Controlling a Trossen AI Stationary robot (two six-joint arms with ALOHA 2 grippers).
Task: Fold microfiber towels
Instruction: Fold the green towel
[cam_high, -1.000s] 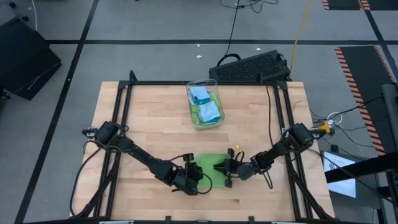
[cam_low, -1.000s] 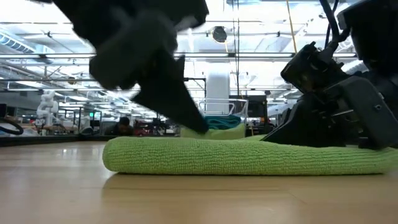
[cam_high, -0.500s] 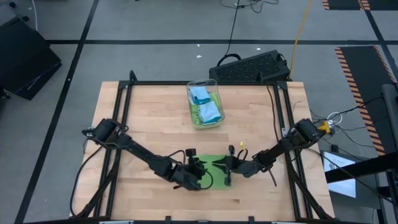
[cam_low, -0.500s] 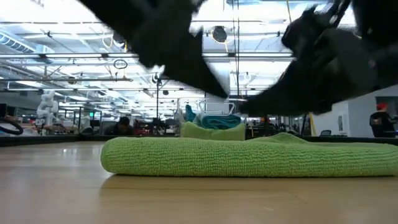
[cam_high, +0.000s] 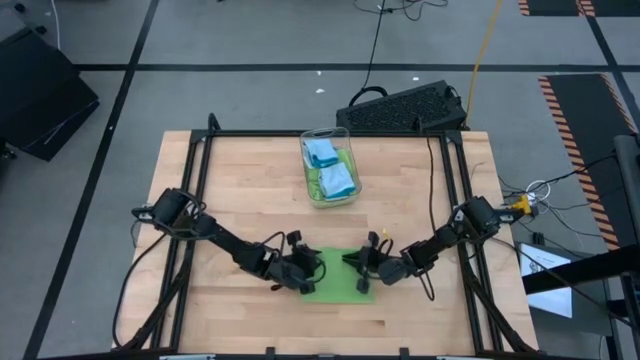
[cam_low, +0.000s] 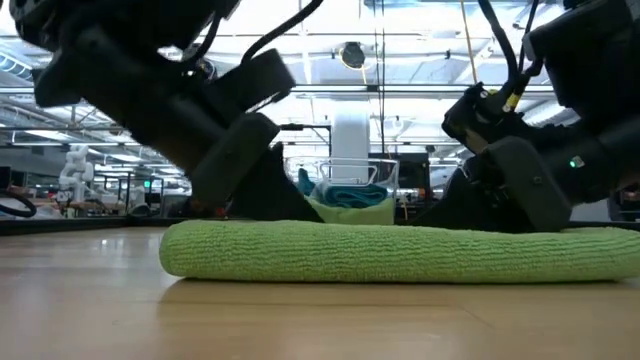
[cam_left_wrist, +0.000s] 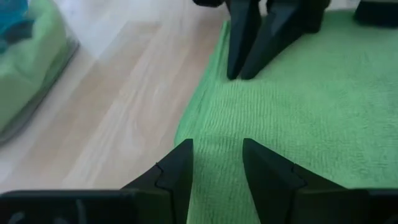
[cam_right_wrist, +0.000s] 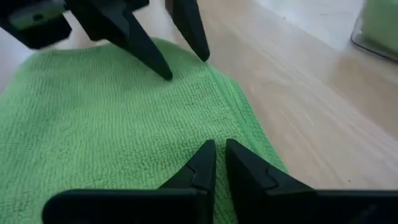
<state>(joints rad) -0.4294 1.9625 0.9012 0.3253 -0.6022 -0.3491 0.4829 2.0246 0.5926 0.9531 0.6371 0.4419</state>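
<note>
A lime green microfiber towel (cam_high: 335, 282) lies folded flat on the wooden table near its front edge; in the low view it is a thick flat pad (cam_low: 400, 250). My left gripper (cam_high: 308, 268) stands open at the towel's left part, close to the far edge. My right gripper (cam_high: 355, 264) is shut and faces it from the right, also by the far edge. The two grippers' tips are a short way apart. More towels, blue and green, lie in a clear bin (cam_high: 330, 168) at the table's far middle. My left gripper (cam_left_wrist: 217, 152) comes slanting down from the table's left with its fingers apart. Both fingertips (cam_right_wrist: 166, 73) sit on the towel's top face by the far edge (cam_left_wrist: 193, 118). Nothing is pinched between them, and the towel lies flat on the table. My right gripper (cam_right_wrist: 221, 152) comes slanting down from the table's right. Its shut fingertips (cam_left_wrist: 239, 73) rest on the towel's top face just inside the far edge (cam_right_wrist: 249, 124). No cloth is raised between them, and the towel stays flat.
The clear bin shows behind the towel in the low view (cam_low: 345, 195). Black frame rails (cam_high: 190, 200) run along the table's left, right and far sides. Bare wood lies left and right of the towel and between it and the bin.
Both grippers lifted off the towel about half a second ago and have come back down onto its top. My left gripper has also shifted a little toward the far edge. The towel has stayed in place and lies flat.
</note>
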